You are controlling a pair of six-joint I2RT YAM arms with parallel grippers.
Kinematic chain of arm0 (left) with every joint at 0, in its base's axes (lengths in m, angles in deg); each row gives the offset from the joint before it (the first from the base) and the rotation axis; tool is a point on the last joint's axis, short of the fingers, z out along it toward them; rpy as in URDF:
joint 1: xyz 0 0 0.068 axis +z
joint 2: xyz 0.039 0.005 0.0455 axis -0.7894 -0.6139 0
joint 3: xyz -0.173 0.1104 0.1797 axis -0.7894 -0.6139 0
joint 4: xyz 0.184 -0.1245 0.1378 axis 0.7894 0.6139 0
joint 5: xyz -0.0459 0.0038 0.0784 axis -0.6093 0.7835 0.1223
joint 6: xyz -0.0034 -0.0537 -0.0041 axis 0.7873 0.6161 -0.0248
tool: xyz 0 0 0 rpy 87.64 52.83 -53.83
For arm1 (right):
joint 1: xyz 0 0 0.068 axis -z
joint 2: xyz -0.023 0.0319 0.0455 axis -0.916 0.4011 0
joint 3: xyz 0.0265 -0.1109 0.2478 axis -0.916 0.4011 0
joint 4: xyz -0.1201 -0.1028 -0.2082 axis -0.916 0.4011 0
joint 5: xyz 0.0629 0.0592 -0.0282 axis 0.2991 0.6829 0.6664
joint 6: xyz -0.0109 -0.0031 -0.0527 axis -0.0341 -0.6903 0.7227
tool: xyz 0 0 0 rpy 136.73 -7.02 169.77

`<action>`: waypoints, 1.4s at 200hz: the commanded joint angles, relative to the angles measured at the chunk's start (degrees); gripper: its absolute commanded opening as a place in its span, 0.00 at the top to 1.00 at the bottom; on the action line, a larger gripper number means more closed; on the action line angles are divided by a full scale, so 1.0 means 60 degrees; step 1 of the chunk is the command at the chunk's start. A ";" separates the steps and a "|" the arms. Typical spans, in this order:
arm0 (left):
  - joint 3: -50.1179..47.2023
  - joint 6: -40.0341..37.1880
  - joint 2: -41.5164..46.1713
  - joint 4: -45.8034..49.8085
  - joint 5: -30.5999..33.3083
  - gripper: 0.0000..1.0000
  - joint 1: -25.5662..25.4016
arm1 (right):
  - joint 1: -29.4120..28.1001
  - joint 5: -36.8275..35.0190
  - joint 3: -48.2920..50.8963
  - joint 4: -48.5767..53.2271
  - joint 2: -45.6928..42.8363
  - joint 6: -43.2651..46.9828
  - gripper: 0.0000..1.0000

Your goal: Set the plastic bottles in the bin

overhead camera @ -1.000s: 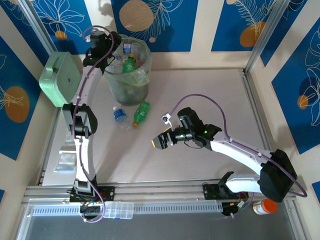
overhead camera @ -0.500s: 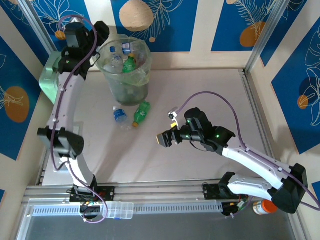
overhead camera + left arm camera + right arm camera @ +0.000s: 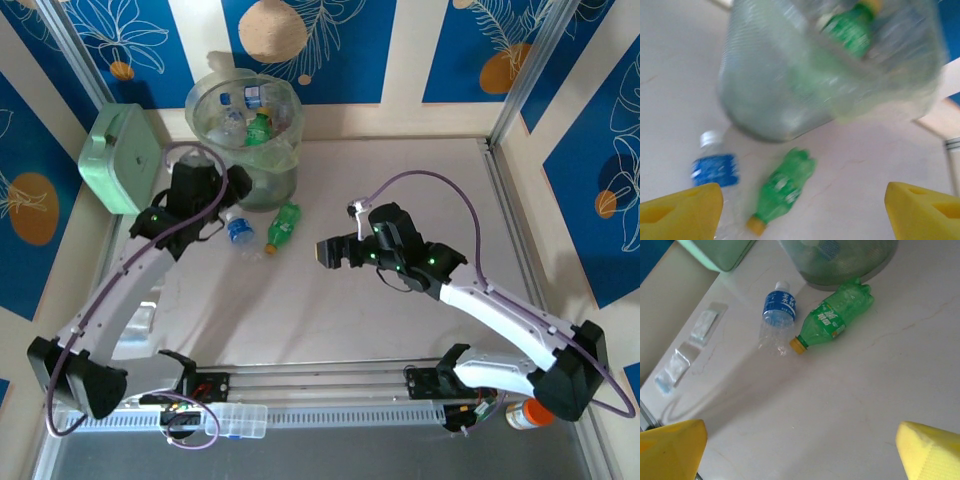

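Since the open left claw point(image 3: 801, 212) sits nearer than the open right claw point(image 3: 800, 450), I'd use it: blue-label bottle point(image 3: 715, 169) at its 8 o'clock, green bottle point(image 3: 783, 186) at 7, lying 1-to-7.

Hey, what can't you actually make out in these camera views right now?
- Left wrist: motion blur smears the bin, so its contents cannot be counted.
- Right wrist: the upper edge cuts off the bin's top.
- Top external: labels on the green bottle and clear bottle are too small to read.
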 commanded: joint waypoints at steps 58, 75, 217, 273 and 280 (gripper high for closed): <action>-0.3384 0.0141 0.2823 -0.0748 0.1343 0.14 0.0110 | 0.0998 0.2110 -0.1875 -0.1278 0.3747 -0.3953 0.07; -0.3213 -0.0253 0.2905 -0.0826 0.1162 0.14 0.0117 | 0.1064 0.2261 -0.2637 -0.1328 0.4925 -0.4329 0.07; -0.2955 -0.0561 0.3153 -0.0807 0.1630 0.13 -0.0395 | 0.1323 0.3289 -0.6972 -0.1124 1.0936 -0.5388 0.06; -0.2980 -0.0576 0.3231 -0.0773 0.1748 0.14 -0.0454 | 0.1279 0.3021 -0.7076 -0.0747 1.1274 -0.5363 0.21; -0.2980 -0.0573 0.3224 -0.0771 0.1749 0.14 -0.0461 | 0.1279 0.3006 -0.7034 -0.0750 1.1252 -0.5359 0.25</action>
